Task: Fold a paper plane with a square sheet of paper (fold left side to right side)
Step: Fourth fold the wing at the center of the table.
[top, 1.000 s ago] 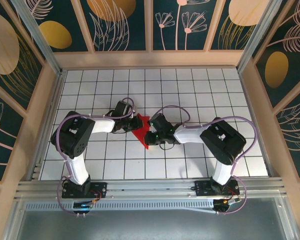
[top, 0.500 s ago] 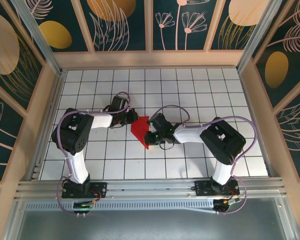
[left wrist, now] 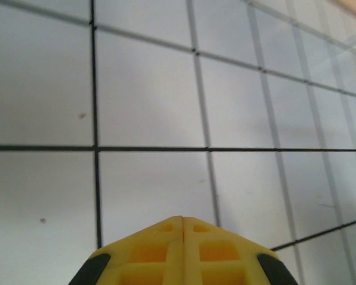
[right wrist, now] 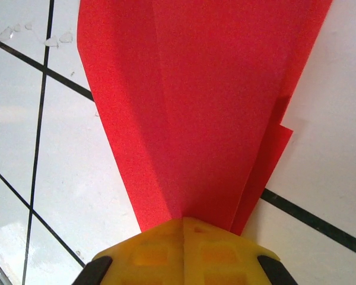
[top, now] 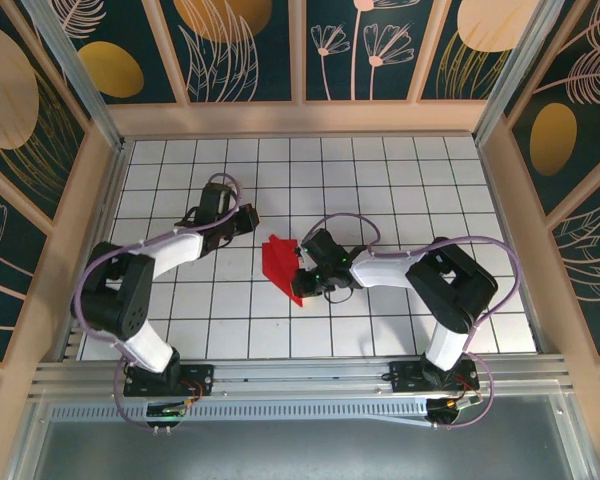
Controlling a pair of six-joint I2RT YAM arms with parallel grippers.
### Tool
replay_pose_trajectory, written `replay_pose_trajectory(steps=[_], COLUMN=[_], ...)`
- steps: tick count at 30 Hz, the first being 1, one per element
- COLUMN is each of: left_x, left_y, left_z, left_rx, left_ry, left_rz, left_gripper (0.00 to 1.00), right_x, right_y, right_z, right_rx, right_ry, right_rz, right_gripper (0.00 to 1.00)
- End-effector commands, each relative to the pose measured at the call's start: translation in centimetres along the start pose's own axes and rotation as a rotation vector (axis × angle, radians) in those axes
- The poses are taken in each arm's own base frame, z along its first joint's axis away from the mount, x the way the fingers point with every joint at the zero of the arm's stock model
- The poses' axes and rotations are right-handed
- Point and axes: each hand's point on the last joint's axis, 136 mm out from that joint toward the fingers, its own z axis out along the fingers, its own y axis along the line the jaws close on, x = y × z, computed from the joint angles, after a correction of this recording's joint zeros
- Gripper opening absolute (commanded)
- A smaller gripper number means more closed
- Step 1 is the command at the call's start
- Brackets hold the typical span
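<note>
The sheet of paper (top: 279, 264) is bright red and folded into a creased, tapering shape on the white grid table (top: 380, 180). It lies at the centre with its narrow end toward the near edge. In the right wrist view the red paper (right wrist: 213, 107) fans out from under my right gripper (right wrist: 184, 219), showing a long crease and stacked layers at its right edge. My right gripper (top: 302, 270) is shut, its yellow tips resting on the paper's right side. My left gripper (top: 246, 220) is shut with nothing in it, about one tile up and left of the paper. It hangs over bare tiles (left wrist: 183, 218).
Wooden walls (top: 100, 200) with dark floral panels close in the table on three sides. A metal rail (top: 300, 375) runs along the near edge by the arm bases. Open tiles lie behind and to both sides of the paper.
My left gripper has pulled off the paper's left edge and moved up and left, ending apart from it. The right gripper has stayed on the paper, which has hardly shifted.
</note>
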Motion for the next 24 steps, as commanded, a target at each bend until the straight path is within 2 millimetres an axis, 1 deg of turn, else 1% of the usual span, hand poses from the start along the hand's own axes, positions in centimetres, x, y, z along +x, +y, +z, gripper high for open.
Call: replay_pose_trajectory(steps=[1, 3, 6, 9, 11, 15, 16, 18, 22, 24], left_x=[1.8, 3.4, 6.0, 8.0, 8.5, 8.8, 9.6, 10.4, 11.1, 11.3], left_y=[-1.1, -2.1, -3.8, -4.8, -4.9, -4.6, -3.9, -3.0, -1.4, -0.9], left_z=[-0.9, -1.2, -0.9, 0.1, 0.9, 2.1, 2.8, 3.6, 4.4, 4.6], left_rx=[0.078, 0.135, 0.211, 0.250, 0.253, 0.248, 0.229, 0.201, 0.143, 0.120], left_ry=[0.027, 0.050, 0.106, 0.164, 0.185, 0.197, 0.221, 0.239, 0.248, 0.252], left_rz=[0.017, 0.018, 0.021, 0.037, 0.043, 0.040, 0.033, 0.031, 0.036, 0.035], left_gripper=[0.01, 0.01, 0.01, 0.01, 0.01, 0.01, 0.01, 0.01, 0.00, 0.00], right_x=[4.6, 4.6, 4.5, 4.6, 4.6, 4.6, 4.5, 4.4, 4.1, 3.6], right_y=[-3.0, -3.2, -3.2, -3.2, -3.3, -3.3, -3.3, -3.3, -2.7, -1.9], right_z=[0.1, 0.1, 0.1, 0.2, 0.2, 0.3, 0.3, 0.2, 0.2, 0.0], right_rx=[0.100, 0.102, 0.102, 0.103, 0.104, 0.106, 0.108, 0.107, 0.081, 0.049], right_ry=[0.154, 0.151, 0.147, 0.149, 0.152, 0.154, 0.152, 0.149, 0.143, 0.129], right_rz=[0.030, 0.036, 0.040, 0.040, 0.039, 0.041, 0.041, 0.045, 0.044, 0.041], right_gripper=[0.00, 0.00, 0.00, 0.00, 0.00, 0.00, 0.00, 0.00, 0.00, 0.00])
